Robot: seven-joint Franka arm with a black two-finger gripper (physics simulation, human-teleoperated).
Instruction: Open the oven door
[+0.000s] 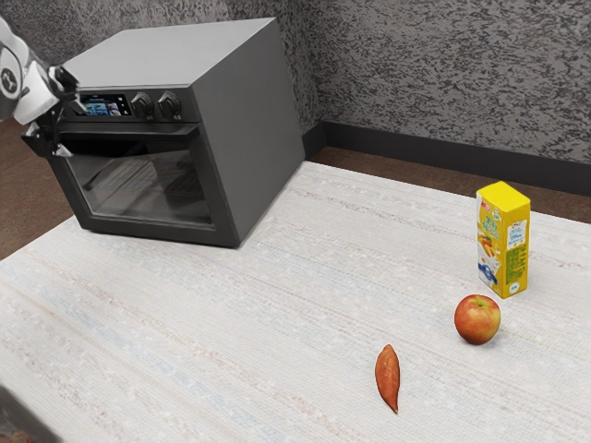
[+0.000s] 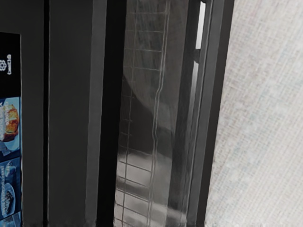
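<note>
Pale streaked tabletop; dark oven on it, door shut, below the knobs. Gripper near the handle, fingers spread. Apple beside carton, well apart from oven.

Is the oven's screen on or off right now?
On: the screen displays colour pictures of food in the wrist view, and the exterior view also shows bright blue images on it.

Dark gray oven door, faintly streaked white table.
</note>
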